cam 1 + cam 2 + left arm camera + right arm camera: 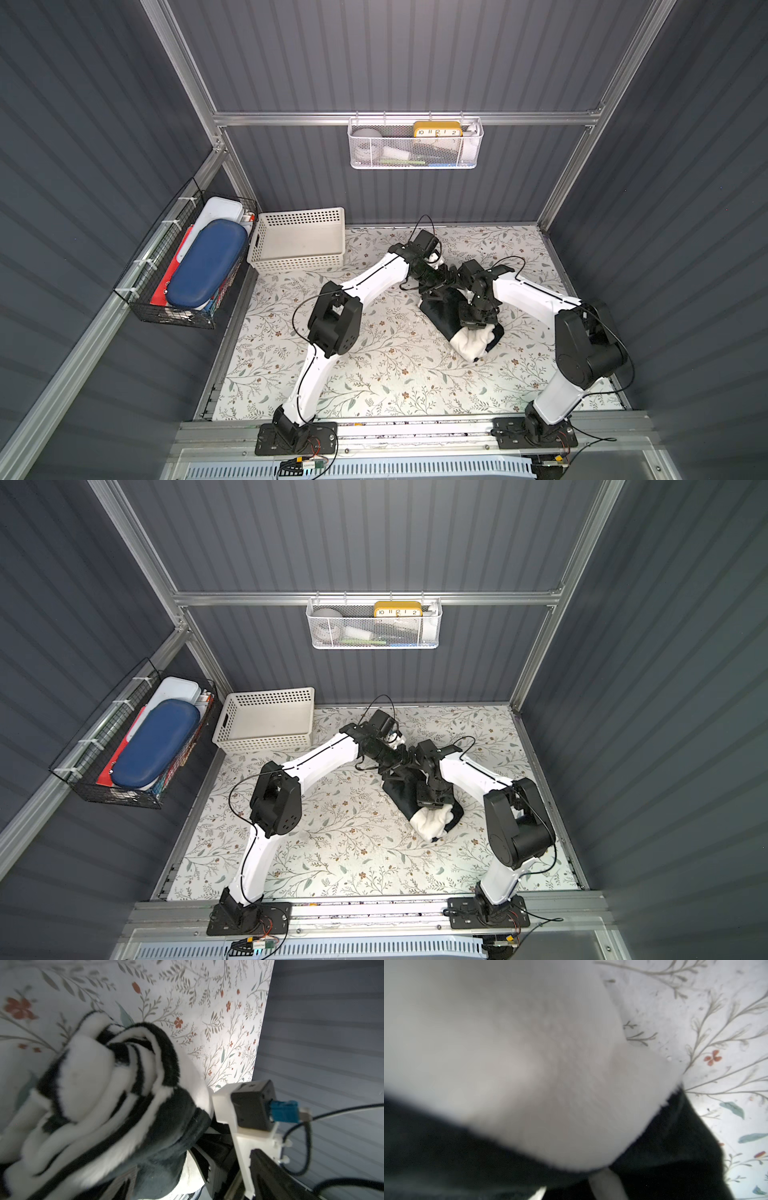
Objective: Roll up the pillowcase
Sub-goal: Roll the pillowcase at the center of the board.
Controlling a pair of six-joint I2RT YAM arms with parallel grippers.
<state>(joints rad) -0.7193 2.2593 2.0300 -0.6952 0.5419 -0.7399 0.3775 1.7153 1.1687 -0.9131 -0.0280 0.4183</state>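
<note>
1. The pillowcase (438, 313) (399, 796) is recorded as rolled into a short, thick bundle. It lies diagonally on the floral-covered tabletop (374, 365), right of centre and between the two arms
2. The outside of the roll is mostly black, with a white section at the end nearer the robot bases. In the left wrist view the other end (124, 1059) is seen as spiralled black and white layers
3. The roll is noted as well apart from the white perforated basket (299, 262), which stands at the far left corner of the tabletop
4. The left end effector (434, 293) (392, 773) is placed over the far, black part of the roll. It is open
5. The right end effector (478, 326) (434, 806) is pointed down at the white end and is closed. The white plush is puckered up at its tips, and a fold is gripped
6. The right wrist view is filled by blurred white and black plush (529, 1064) close to the lens
7. The two wrists are seen close together above the roll
</note>
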